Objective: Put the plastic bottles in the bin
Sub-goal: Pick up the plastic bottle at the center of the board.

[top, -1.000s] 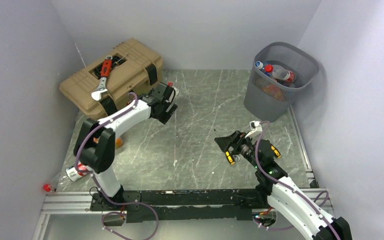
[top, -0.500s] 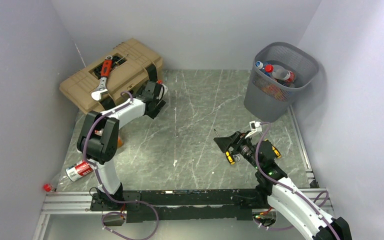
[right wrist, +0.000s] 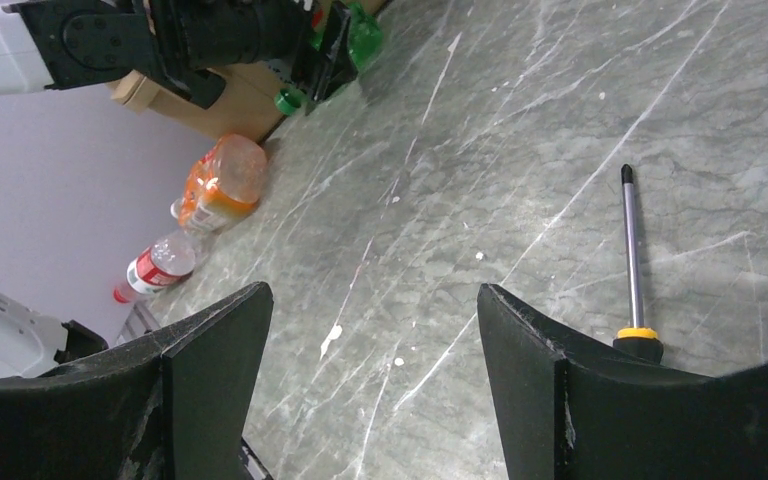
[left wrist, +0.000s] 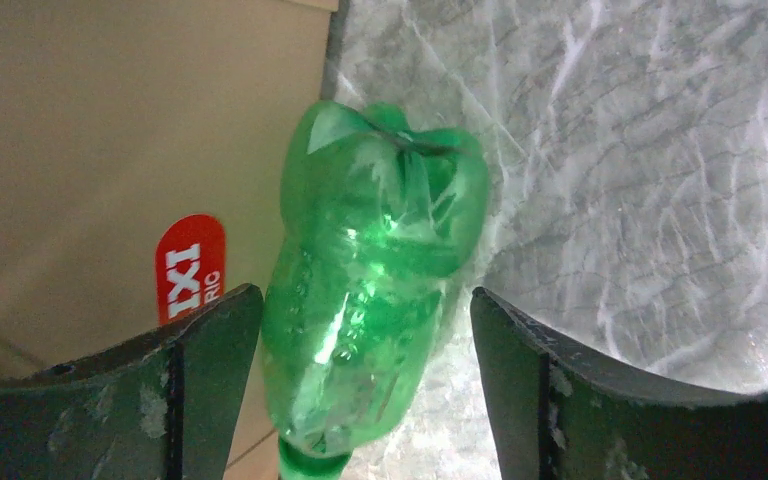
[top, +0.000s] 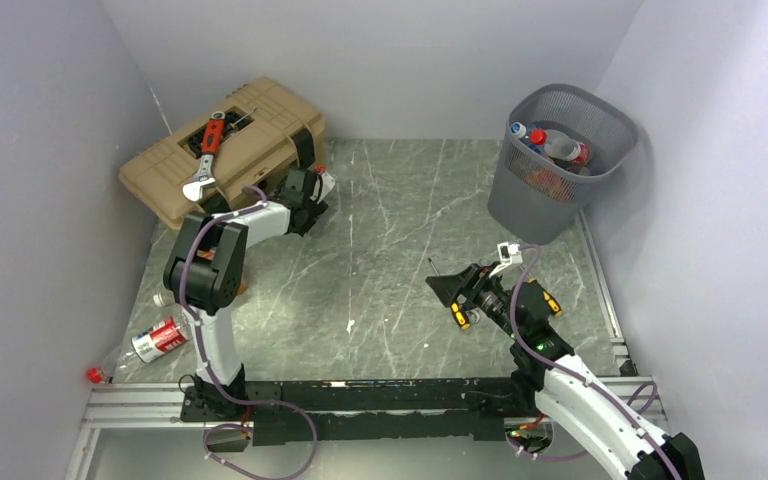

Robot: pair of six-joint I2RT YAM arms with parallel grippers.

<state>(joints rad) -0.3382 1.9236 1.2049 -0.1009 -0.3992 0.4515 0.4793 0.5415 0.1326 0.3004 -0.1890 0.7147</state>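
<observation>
Bottle [left wrist: 375,230], the green one, lies on the table [left wrist: 660,150] between the fingers of the left gripper [left wrist: 362,295]. The fingers are spread, one on each side of it. The 9 o'clock finger looks to be touching it. A thin gap shows at the 3 o'clock finger, so it is not pinched yet. Its bumpy bottom points to 12 o'clock and its cap to 6 o'clock.

I think it is empty and very light. The plastic looks thin and soft, so a hard squeeze would dent it. It is round and shiny, so it may slip or roll. The middle of its body, where the fingers are, seems a good place to hold.

The toolbox [left wrist: 110,130] is just beside it at 9 o'clock. I cannot tell if they touch. The cap is cut off at the picture's edge. From above, the arm hides this bottle.

The right gripper [right wrist: 372,290] is spread and holds nothing. A screwdriver [right wrist: 632,250] lies near it.

The bin [top: 550,190] is well apart, at 2 o'clock on the table. It has bottles inside, but the mesh hides how many.
</observation>
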